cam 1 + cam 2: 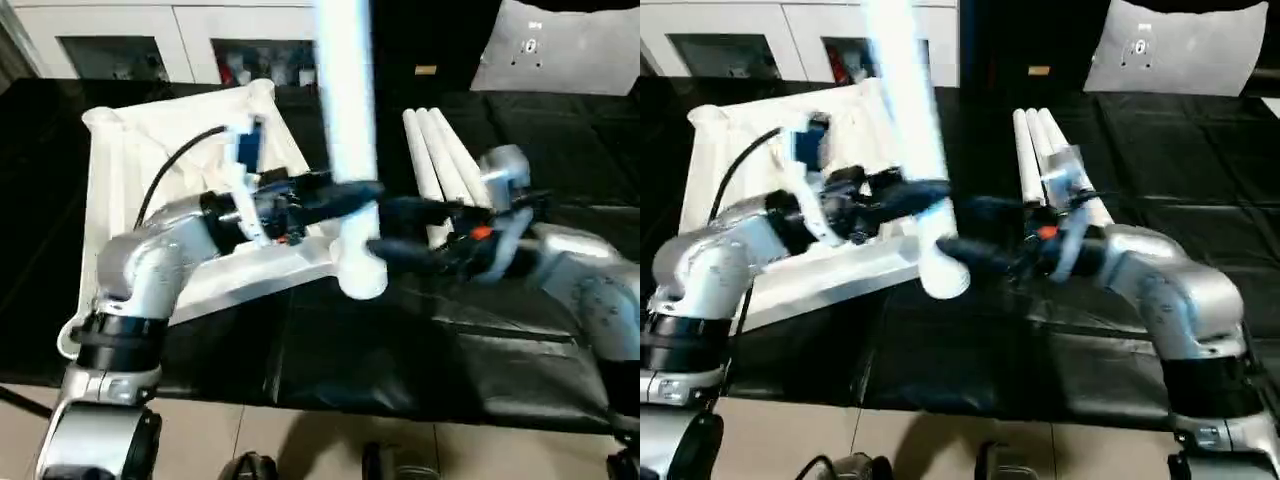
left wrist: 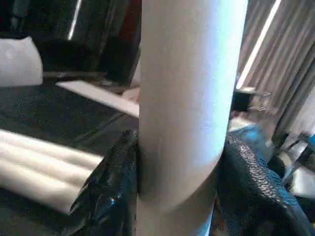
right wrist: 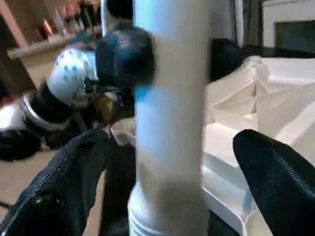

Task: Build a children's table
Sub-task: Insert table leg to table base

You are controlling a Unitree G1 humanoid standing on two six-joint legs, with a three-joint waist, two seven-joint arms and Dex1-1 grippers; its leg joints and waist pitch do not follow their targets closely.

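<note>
The children's table top point(image 1: 125, 170) lies ribbed side up on the left of the black work surface. One white leg point(image 1: 347, 120) stands upright over its near right corner, thick end down. My left gripper point(image 1: 350, 195) is shut on this leg, with a black finger point(image 2: 106, 191) pressed to each side of it point(image 2: 189, 98). My right gripper point(image 1: 380, 230) reaches in from the right, lower on the leg. It is open, and its fingers point(image 3: 64, 177) stand apart from the leg point(image 3: 170, 123). Three more legs point(image 1: 440, 160) lie side by side just behind it.
White cabinets point(image 1: 170, 40) stand beyond the far edge of the work surface. A pale sheet-like thing point(image 1: 570, 50) lies at the back right. The near edge of the work surface point(image 1: 330, 395) drops to a light floor point(image 1: 300, 440).
</note>
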